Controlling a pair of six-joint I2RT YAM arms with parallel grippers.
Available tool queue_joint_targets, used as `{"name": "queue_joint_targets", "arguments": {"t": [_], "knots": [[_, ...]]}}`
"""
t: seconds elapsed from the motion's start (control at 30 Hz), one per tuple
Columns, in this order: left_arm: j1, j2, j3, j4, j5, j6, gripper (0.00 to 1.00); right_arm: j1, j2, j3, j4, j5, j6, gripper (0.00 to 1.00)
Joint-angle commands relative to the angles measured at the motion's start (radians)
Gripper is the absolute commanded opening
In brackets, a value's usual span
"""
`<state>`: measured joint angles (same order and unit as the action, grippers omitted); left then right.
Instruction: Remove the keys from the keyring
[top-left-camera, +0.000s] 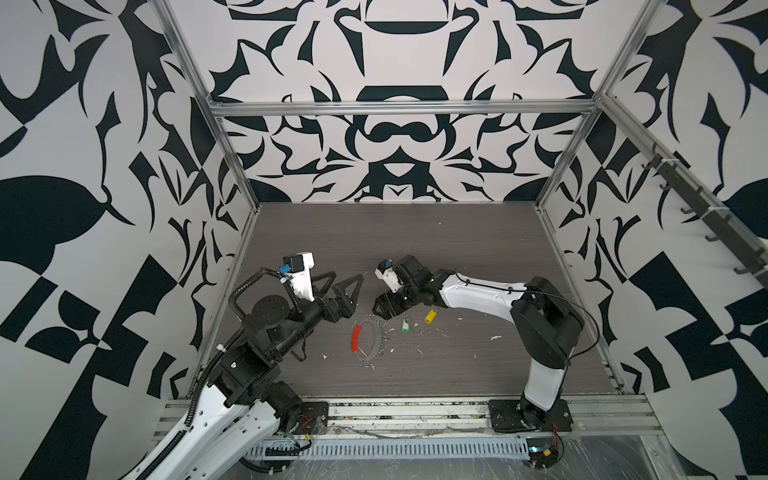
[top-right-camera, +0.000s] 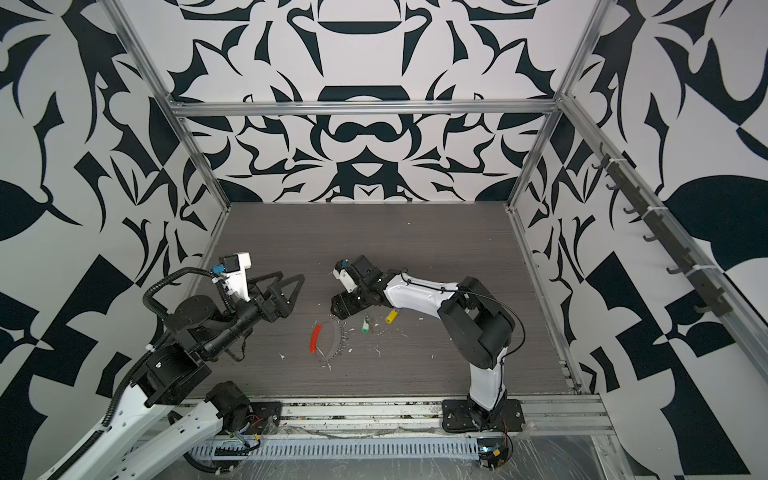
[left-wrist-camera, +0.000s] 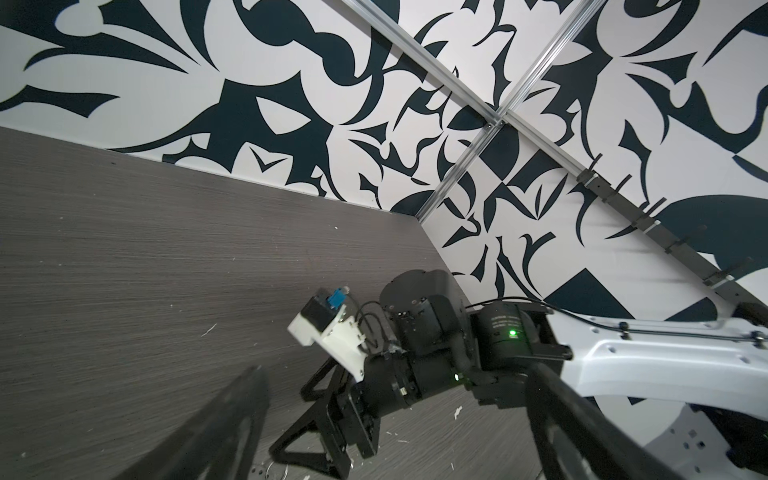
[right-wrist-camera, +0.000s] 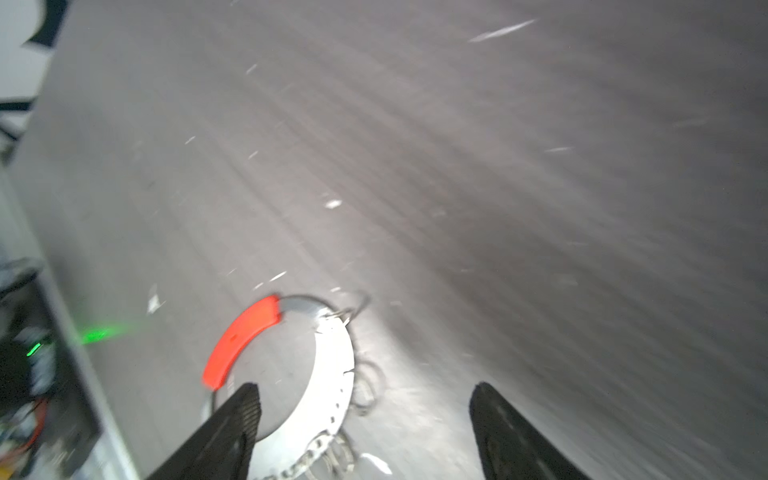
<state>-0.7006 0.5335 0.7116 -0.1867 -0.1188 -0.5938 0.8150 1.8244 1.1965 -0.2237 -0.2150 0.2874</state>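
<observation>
In both top views the left gripper (top-left-camera: 348, 276) (top-right-camera: 292, 276) hung above the table (top-left-camera: 415, 249), its jaws spread and empty, well apart from the task's things. The right gripper (top-left-camera: 377, 311) (top-right-camera: 333, 310) also had its jaws parted and gripped nothing. The keyring (top-left-camera: 379, 341) (top-right-camera: 339, 338) lay flat just off the right jaws' tips, with its red sleeve (top-left-camera: 356, 337) (top-right-camera: 316, 337) on the side toward the left gripper. The green key (top-left-camera: 404, 326) (top-right-camera: 365, 326) and the yellow key (top-left-camera: 431, 316) (top-right-camera: 391, 316) lay loose behind those tips, clear of the hoop.

In the left wrist view the left fingers (left-wrist-camera: 232, 419) stood wide apart, and the right gripper (left-wrist-camera: 287, 419) was beyond them.

The right wrist view was blurred. The right fingers (right-wrist-camera: 239, 419) stood wide apart, and the keyring (right-wrist-camera: 334, 374) lay on the table past one fingertip.
</observation>
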Motion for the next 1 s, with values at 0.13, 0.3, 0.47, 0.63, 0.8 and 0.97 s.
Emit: {"name": "queue_joint_targets", "arguments": {"t": [0.13,0.3,0.47,0.63,0.8,0.97], "knots": [[0.001,0.040,0.021,-0.028,-0.185,0.057,0.99,0.019,-0.301,-0.118,0.115,0.358,-0.036,0.84],[0.017,0.149,0.035,0.028,-0.389,0.161,0.99,0.019,-0.473,-0.203,0.144,0.483,-0.026,0.85],[0.198,0.308,0.045,0.128,-0.378,0.144,0.99,0.019,-0.609,-0.302,0.177,0.563,0.014,1.00],[0.434,0.497,0.004,0.271,-0.365,0.179,0.99,0.007,-0.661,-0.324,0.150,0.589,-0.002,1.00],[0.572,0.639,-0.038,0.348,-0.414,0.252,0.99,-0.060,-0.685,-0.333,0.112,0.595,0.025,0.94],[0.611,0.708,-0.145,0.541,-0.446,0.389,0.99,-0.155,-0.725,-0.390,0.144,0.563,0.016,1.00]]}}
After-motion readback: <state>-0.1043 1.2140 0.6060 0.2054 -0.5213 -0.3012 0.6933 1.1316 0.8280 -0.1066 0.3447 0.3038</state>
